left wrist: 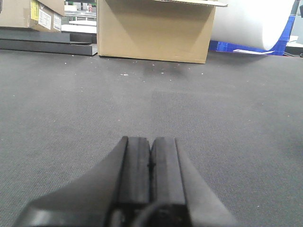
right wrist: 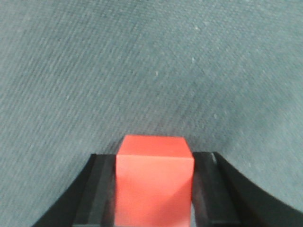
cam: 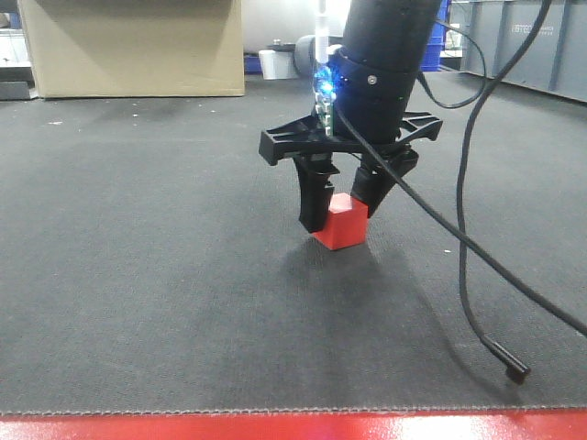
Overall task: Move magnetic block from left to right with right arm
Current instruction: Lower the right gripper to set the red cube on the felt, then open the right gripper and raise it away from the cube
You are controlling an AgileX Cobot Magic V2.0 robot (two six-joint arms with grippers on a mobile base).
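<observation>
In the front view I see my right arm (cam: 390, 55), black and bulky, coming down from the top centre of the frame. Its end effector (cam: 342, 206) is clenched on the red block (cam: 339, 223), one black finger (cam: 316, 197) pressed against the block's left side and the other against its right. The block sits a little right of centre, tilted, with its lower edge at the dark grey surface (cam: 138, 302); I cannot tell whether it touches or hangs just above. A blue light (cam: 325, 82) glows on the arm above the fingers. A black cable (cam: 468, 247) loops down on the right, and its loose end lies on the surface at lower right. A red edge (cam: 293, 426) runs along the bottom of the frame. A cardboard box (cam: 133, 46) stands in the upper left.

From the right wrist view, the block (right wrist: 154, 182) fills the bottom centre, gripped between the two black fingers (right wrist: 90, 194), with grey surface (right wrist: 151, 66) above it.

From the left wrist view, the left end effector (left wrist: 150, 165) is at bottom centre, its two pads pressed together with nothing between them. The box (left wrist: 154, 30) is at top centre.
</observation>
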